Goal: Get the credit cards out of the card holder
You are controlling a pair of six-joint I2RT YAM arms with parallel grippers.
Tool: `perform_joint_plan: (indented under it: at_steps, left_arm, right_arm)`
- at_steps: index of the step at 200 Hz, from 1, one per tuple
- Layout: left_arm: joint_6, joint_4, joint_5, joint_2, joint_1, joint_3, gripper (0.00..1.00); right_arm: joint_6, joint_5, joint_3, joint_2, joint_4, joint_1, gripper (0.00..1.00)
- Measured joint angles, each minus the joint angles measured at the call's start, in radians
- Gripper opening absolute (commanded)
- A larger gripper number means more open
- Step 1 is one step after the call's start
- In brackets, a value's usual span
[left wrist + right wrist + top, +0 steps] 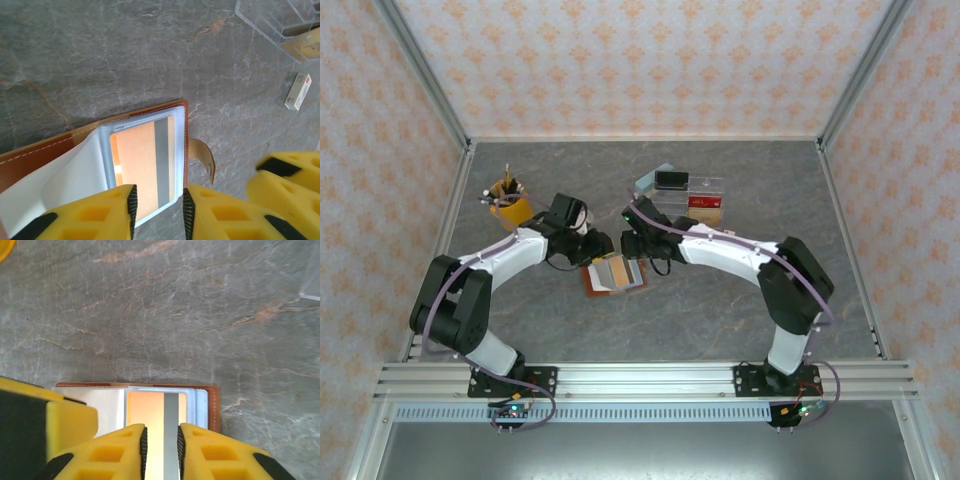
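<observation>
While the card holder (612, 276) lies open at the table's centre, the left gripper (159, 196) hangs at its ten o'clock. Its jaws stand apart over an orange credit card (137, 160) (tucked in a clear sleeve), holding nothing. At the holder's two o'clock, the right gripper (161, 435) straddles the card's grey stripe, jaws nearly together; they pinch nothing.

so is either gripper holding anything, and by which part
Neither holds anything. The left gripper and right gripper each have narrowly parted jaws over an end of the orange card in the clear sleeve of the card holder; no clear pinch shows.
</observation>
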Motion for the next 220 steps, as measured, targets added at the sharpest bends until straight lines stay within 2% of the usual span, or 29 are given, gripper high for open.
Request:
perform_joint_plan:
  at_steps: [36, 100, 143, 220]
  left_arm:
    - [-0.023, 0.004, 0.006, 0.022, 0.000, -0.047, 0.25]
    - [-0.042, 0.055, 0.041, 0.077, 0.000, -0.050, 0.26]
    - [-0.043, 0.091, 0.078, 0.111, 0.000, -0.051, 0.26]
    - [-0.041, 0.157, 0.119, 0.126, 0.034, -0.098, 0.19]
  right_arm:
    - [0.014, -0.037, 0.043, 0.085, -0.039, 0.000, 0.19]
    - [0.018, -0.054, 0.105, 0.182, -0.110, 0.000, 0.19]
    - [0.017, -0.060, 0.116, 0.204, -0.137, 0.000, 0.19]
    - [0.017, -0.068, 0.132, 0.220, -0.142, 0.000, 0.19]
